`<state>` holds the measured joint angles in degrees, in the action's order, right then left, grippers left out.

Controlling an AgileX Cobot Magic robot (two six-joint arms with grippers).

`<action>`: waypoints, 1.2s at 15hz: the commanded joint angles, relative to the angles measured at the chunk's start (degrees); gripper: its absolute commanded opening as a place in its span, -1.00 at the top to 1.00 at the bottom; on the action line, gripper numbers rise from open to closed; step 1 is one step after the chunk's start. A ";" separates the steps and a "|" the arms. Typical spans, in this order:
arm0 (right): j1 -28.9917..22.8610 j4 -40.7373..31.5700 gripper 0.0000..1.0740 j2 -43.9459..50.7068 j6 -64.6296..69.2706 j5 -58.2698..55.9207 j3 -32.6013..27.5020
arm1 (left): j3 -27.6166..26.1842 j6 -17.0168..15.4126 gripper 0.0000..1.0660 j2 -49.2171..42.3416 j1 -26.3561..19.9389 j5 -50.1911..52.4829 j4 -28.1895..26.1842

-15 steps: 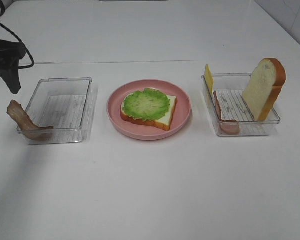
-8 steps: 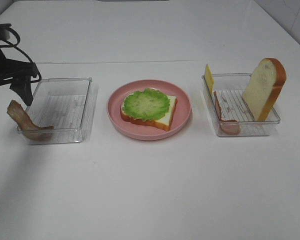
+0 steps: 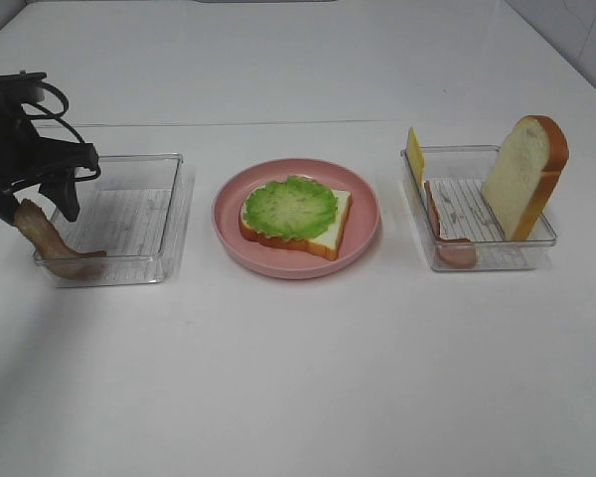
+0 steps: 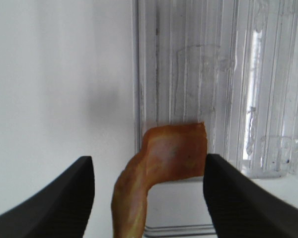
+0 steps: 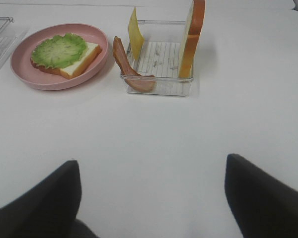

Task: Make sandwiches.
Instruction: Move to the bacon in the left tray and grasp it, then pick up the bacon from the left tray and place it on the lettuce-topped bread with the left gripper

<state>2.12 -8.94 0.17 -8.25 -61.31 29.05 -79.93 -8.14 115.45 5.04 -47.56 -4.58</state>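
A bread slice [image 3: 330, 231] topped with frilly green lettuce [image 3: 290, 207] lies on a pink plate [image 3: 363, 214]. A brown bacon strip [image 3: 48, 243] hangs over the left edge of the left clear tray [image 3: 129, 214]. My left gripper [image 3: 38, 204] is open just above the strip's upper end. In the left wrist view the bacon [image 4: 161, 166] lies between the open fingers [image 4: 54, 201]. The right clear tray [image 3: 477, 234] holds an upright bread slice [image 3: 524, 174], a yellow cheese square [image 3: 414, 154] and pink ham [image 3: 443, 234]. My right gripper [image 5: 151, 203] is open and empty over bare table.
The white table [image 3: 298, 378] stretches bare in front of the trays and plate. In the right wrist view the plate [image 5: 97, 62] and the right tray [image 5: 159, 67] lie well ahead of the fingers [image 5: 268, 198]. The left tray holds nothing but the bacon's end.
My left arm has moved right and down from the table's left edge, ending over the bacon strip. The food, the trays and the plate have not moved.
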 commanded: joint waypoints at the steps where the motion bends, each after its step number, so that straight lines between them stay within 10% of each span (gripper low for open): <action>1: 0.34 -0.17 -0.41 0.86 -0.23 0.40 -0.11 | -0.69 0.06 0.00 1.09 0.00 0.23 -1.32; 10: 0.34 -0.17 -0.41 0.86 -0.23 0.40 -0.11 | -0.69 0.17 1.00 1.09 0.00 -1.55 -1.55; 16: 0.34 -0.17 -0.41 0.86 -0.23 0.40 -0.11 | -3.78 1.89 1.00 -1.49 0.00 -3.61 -4.30; 18: 0.34 -0.17 -0.41 0.86 -0.23 0.40 -0.11 | -10.26 8.77 1.00 -1.83 0.23 -5.73 -15.64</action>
<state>2.12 -8.94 0.17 -8.25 -61.31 29.05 -88.64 -1.95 114.25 5.04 -52.48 -15.99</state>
